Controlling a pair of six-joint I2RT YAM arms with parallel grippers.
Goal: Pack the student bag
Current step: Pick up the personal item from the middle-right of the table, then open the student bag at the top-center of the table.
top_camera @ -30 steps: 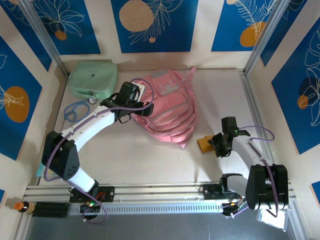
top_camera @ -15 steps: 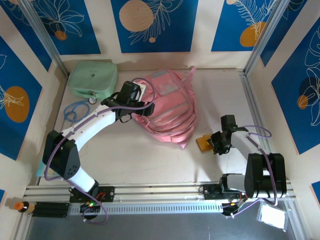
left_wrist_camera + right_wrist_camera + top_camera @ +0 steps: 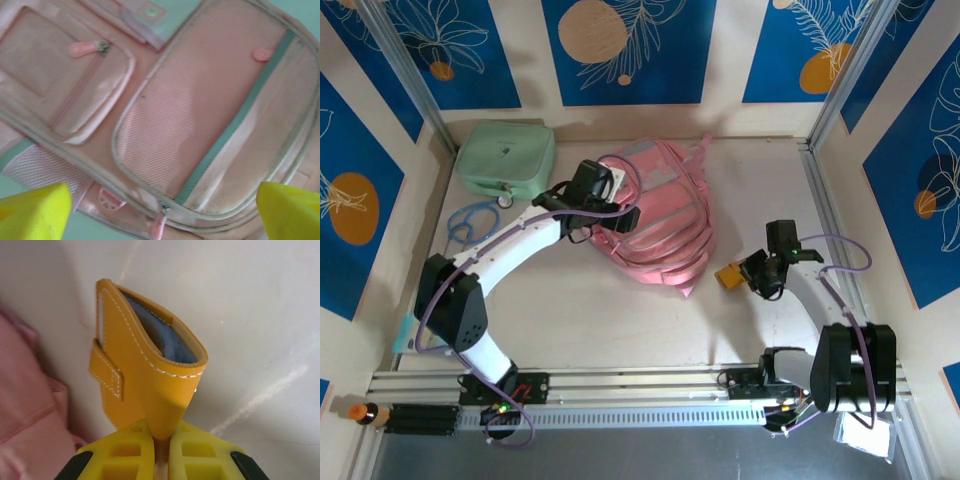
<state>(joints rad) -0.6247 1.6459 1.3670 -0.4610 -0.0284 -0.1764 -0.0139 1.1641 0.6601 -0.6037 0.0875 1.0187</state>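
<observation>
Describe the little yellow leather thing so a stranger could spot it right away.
Find the big pink backpack. Just off its right side, the right gripper pinches a small mustard-yellow leather pouch. White stitching, a strap tab and blue lining set it apart.

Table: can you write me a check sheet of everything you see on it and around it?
Surface: pale table, bare in front of the backpack.
Job's things: pink backpack lying front side up; yellow wallet to its right.
Clutter: green case and blue loop at far left.
Grippers: left gripper open above the backpack; right gripper shut on the wallet.
Cables: purple cables along both arms.
Surroundings: blue leaf-patterned walls; metal rail in front.
</observation>
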